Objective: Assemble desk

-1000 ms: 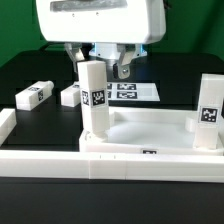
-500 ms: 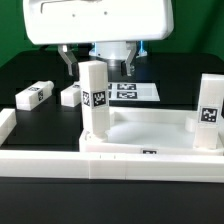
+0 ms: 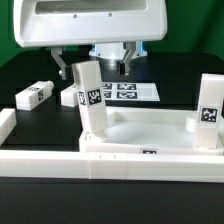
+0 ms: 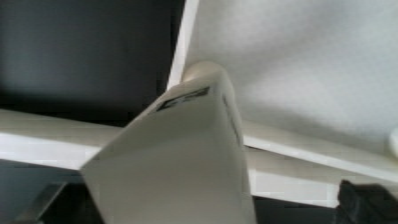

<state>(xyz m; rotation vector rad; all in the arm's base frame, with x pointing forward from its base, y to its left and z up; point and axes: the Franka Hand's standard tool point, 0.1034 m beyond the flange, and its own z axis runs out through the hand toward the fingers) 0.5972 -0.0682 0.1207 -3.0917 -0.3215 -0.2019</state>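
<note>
Your white desk top (image 3: 140, 128) lay flat, hollow side up, its recesses rounded. A square-section leaning leg (image 3: 90, 98) stood in the corner at the exterior view's left, tipped slightly that way, its tag facing the camera. Your wrist view showed that leaning leg (image 4: 178, 165) close up. An upright leg (image 3: 210, 112) stood at the opposite corner. Behind the desk top, the outer loose leg (image 3: 33, 95) and the inner loose leg (image 3: 68, 97) lay on their sides, slightly apart.

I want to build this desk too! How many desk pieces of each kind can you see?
Legs: 4 (2 standing up, 2 lying down)
Desk top: 1
Total: 5
</note>
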